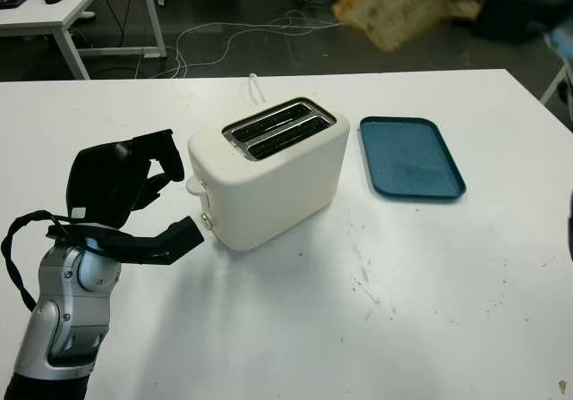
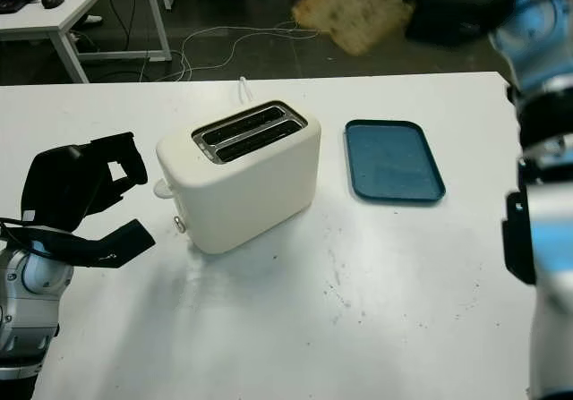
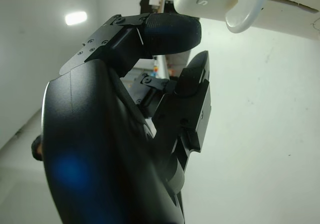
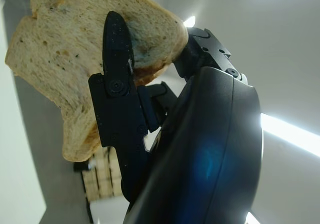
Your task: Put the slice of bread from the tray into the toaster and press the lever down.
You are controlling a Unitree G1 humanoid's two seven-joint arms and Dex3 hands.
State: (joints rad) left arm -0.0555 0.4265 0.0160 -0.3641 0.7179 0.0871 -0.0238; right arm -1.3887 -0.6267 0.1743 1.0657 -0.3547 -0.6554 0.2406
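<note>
A big white table (image 1: 403, 328) holds two things. A cream toaster (image 1: 269, 172) stands near the middle, with two slots on top. Just beside it lies a flat blue tray (image 1: 412, 158), not touching it. Small dark specks dot the table near the toaster.

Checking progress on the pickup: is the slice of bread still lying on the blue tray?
No: the tray is bare, and the right hand grips the slice of bread up in the air.
</note>
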